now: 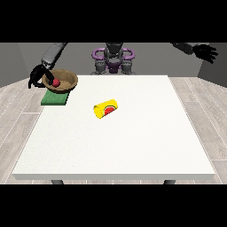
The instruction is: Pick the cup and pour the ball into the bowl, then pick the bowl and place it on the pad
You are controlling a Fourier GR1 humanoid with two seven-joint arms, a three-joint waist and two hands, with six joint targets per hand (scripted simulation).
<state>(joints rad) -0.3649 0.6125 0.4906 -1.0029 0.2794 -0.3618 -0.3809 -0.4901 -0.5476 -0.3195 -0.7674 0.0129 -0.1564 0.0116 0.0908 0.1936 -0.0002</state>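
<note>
"Where was the bowl (60, 80)?"

"Over the green pad (54, 98) at the table's (133, 146) far corner, ball (56, 82) inside, the hand at the view's left (37, 76) curled on its rim."

"And the next move?"

"Probably straight down; the pad lay directly below. The cup (105, 108) lay on its side mid-table. The hand at the view's right (205, 52) hung spread, well away."

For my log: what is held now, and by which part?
The hand at the view's left holds the brown wooden bowl by its rim.
</note>
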